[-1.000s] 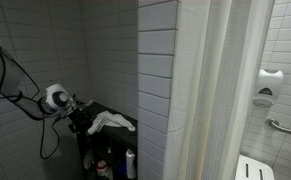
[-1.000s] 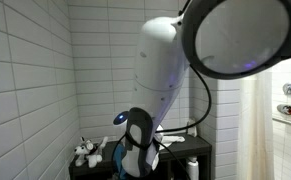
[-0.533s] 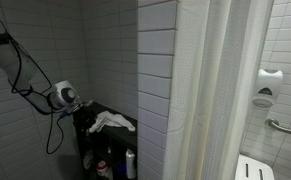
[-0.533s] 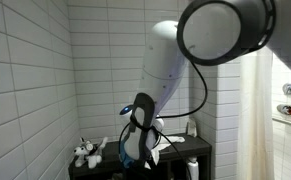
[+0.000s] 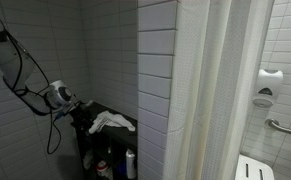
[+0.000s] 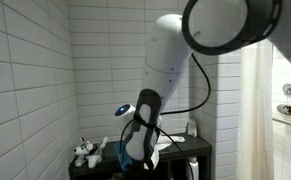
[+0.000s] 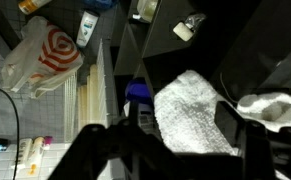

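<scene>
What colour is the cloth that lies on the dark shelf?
White. The cloth shows best in the wrist view.

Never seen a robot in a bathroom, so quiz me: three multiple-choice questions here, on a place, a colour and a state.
1. Where is the white towel? A floor; B atop the black shelf unit; C curtain rail.
2. What colour is the ring mark on the plastic bag? A red; B green; C blue.
3. The tool has its fingers: A pressed together; B apart; C hidden.
Answers: B, it lies on the unit's top; A, red rings show in the wrist view; B, a wide gap separates them.
</scene>
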Controlling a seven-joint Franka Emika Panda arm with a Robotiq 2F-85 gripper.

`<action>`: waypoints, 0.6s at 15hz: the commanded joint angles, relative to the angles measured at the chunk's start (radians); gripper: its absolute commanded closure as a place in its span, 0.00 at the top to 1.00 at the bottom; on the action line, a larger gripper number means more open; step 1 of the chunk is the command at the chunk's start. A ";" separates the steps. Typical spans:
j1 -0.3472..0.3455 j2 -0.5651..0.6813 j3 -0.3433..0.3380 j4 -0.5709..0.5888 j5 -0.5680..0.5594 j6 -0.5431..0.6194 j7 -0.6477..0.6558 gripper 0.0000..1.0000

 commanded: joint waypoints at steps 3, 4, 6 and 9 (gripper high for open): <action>0.006 -0.090 0.003 -0.105 -0.138 0.077 0.090 0.90; 0.006 -0.101 0.003 -0.121 -0.159 0.093 0.092 0.93; -0.045 -0.147 0.054 -0.161 -0.215 0.114 -0.035 0.99; -0.053 -0.166 0.058 -0.190 -0.296 0.103 -0.102 1.00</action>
